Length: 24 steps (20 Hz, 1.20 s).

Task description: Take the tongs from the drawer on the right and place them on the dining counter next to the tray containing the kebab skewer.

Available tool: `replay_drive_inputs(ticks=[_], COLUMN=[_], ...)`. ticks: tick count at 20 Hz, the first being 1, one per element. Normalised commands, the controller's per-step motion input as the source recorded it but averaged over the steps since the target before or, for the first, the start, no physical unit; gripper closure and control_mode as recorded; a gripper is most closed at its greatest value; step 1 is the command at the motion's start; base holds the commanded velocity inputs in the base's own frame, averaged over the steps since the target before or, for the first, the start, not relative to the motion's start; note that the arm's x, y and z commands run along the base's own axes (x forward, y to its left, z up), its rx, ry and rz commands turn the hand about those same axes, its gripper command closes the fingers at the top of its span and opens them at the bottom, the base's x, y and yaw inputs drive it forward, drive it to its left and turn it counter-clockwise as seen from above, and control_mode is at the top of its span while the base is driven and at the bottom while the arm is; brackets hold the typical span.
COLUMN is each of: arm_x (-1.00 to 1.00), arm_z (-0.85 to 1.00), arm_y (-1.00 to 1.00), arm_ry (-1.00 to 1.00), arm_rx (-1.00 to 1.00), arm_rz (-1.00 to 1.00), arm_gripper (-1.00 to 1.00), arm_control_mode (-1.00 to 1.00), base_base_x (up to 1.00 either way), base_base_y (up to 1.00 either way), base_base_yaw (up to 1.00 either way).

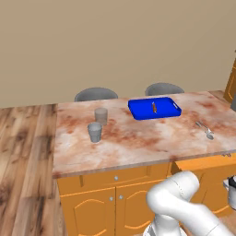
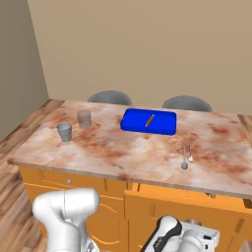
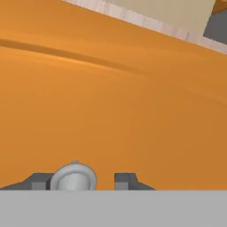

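The drawer sits at the right end of the dining counter, its flat orange front pulled slightly proud of the cabinets. In the hand view that front is close up. My gripper is open around the drawer's round grey knob, which lies against the left fingertip with a gap to the right one. The tongs are hidden. A blue tray holding the kebab skewer stands at the counter's back.
Two grey cups stand on the counter's left part. Two small shiny utensils lie on the right part. Two grey chair backs rise behind the counter. Wood floor lies to the left.
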Motion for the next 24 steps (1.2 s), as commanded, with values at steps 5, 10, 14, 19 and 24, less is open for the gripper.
replay_drive_inputs(ticks=[5,10,14,19,24], arm_x=[-1.00,-1.00,-1.00,-1.00,-1.00], arm_z=[-0.34,-0.42,-0.60,-0.78,-0.96], arm_y=[-0.61,-0.68,-0.72,-0.82,-0.89], arm_ry=[0.00,0.00,0.01,0.02,0.01], arm_rx=[0.00,0.00,0.00,0.00,0.00], arm_rz=[-0.12,-0.12,-0.09,-0.06,-0.03], arm_gripper=[1.00,1.00,1.00,1.00,1.00], arm_control_mode=[-1.00,-1.00,-1.00,-1.00,-1.00], base_base_x=[0.00,0.00,0.00,0.00,0.00], base_base_y=[0.00,0.00,0.00,0.00,0.00], base_base_yaw=[0.00,0.00,0.00,0.00,0.00])
